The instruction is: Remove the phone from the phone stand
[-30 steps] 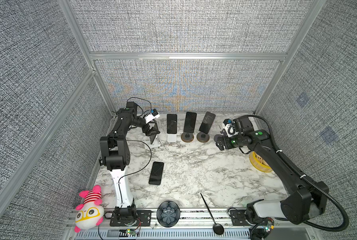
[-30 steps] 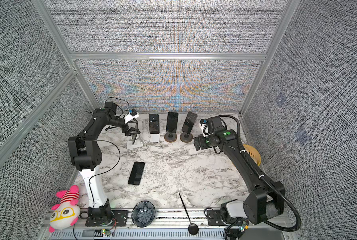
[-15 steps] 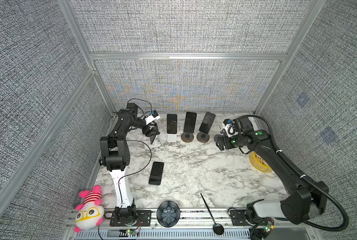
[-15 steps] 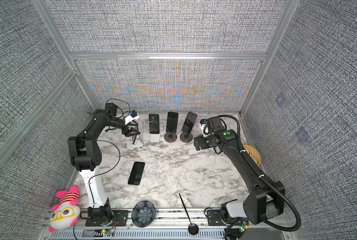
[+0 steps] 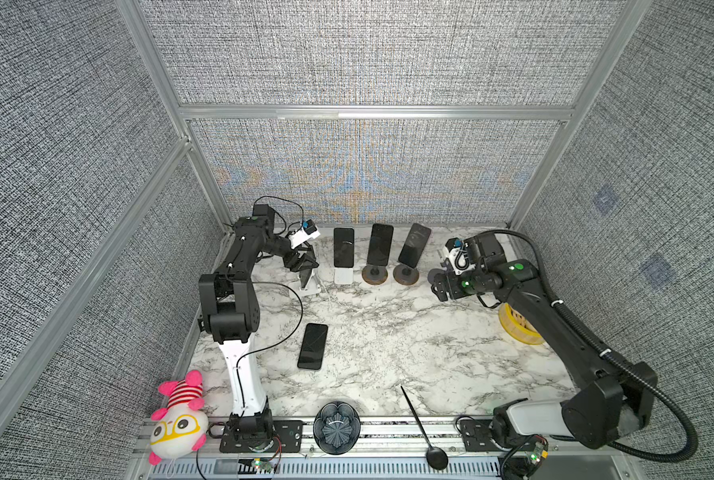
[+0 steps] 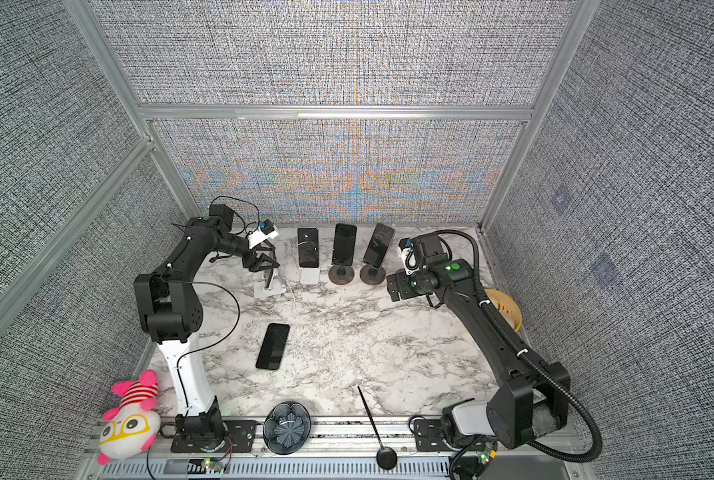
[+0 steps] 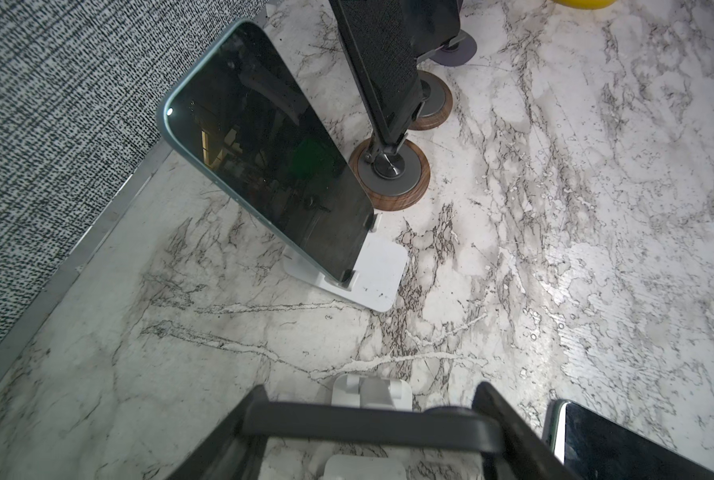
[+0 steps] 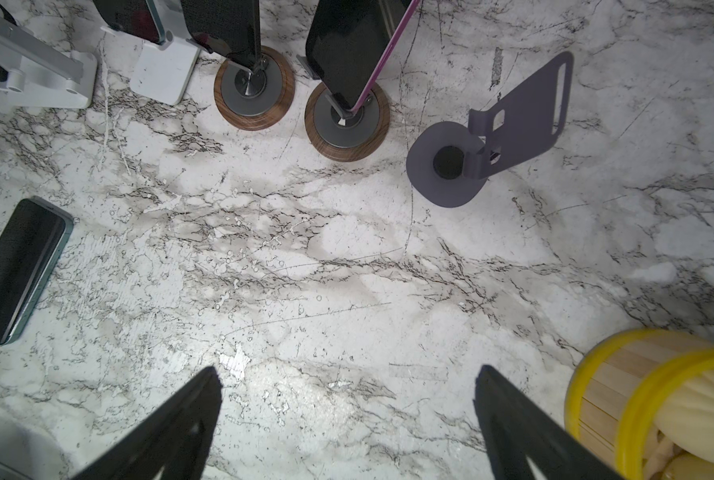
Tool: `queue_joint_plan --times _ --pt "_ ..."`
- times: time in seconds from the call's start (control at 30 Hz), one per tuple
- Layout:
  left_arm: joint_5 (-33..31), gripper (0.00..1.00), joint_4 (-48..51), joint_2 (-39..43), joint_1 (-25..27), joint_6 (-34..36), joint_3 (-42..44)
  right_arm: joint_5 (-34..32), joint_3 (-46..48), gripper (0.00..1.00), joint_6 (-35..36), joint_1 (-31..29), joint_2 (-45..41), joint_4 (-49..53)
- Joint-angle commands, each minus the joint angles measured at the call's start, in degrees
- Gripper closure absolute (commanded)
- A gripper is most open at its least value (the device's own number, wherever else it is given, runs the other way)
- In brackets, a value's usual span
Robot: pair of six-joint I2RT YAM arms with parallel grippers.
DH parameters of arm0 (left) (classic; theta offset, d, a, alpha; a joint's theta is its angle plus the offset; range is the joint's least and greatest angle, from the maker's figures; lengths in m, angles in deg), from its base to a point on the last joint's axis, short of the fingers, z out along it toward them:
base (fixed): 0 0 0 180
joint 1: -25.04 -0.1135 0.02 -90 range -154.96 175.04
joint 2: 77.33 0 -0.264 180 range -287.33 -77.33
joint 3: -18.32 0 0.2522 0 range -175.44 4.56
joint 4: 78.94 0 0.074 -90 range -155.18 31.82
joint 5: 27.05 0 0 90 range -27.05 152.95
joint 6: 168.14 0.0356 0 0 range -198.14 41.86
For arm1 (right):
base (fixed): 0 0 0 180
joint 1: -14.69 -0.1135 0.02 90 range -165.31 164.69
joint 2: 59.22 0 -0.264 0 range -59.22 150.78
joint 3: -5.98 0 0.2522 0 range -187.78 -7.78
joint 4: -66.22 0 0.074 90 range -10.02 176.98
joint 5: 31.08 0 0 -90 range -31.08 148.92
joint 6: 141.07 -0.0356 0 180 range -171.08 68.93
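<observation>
Left pincer (image 5: 305, 266) straddles phone (image 7: 372, 428) on white stand (image 5: 308, 289).

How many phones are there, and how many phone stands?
Dark-screened phones: 5, four propped in stands, one lying flat on the marble table.
Phone stands: 5, two white, two round wood-rimmed, one purple and empty.
Total: 10.

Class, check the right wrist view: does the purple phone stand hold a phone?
No, the purple phone stand is empty, its backrest bare.
</observation>
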Motion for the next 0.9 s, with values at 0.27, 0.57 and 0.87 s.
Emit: queue_joint_plan --times 0.27,0.57,0.87 --pt "0.0 0.36 4.5 1.1 -0.1 -1.3 -3.4 -0.2 -0.1 0.04 0.0 -0.5 -0.1 0.5" --pt "-0.3 0.53 4.9 2.9 -0.1 -7.8 -6.4 1.3 0.0 0.04 -0.5 -0.6 -2.7 0.3" --pt "3.2 0.69 6.1 6.7 1.1 -17.4 -7.3 4.3 1.1 0.05 -1.5 -1.4 -4.7 -1.5"
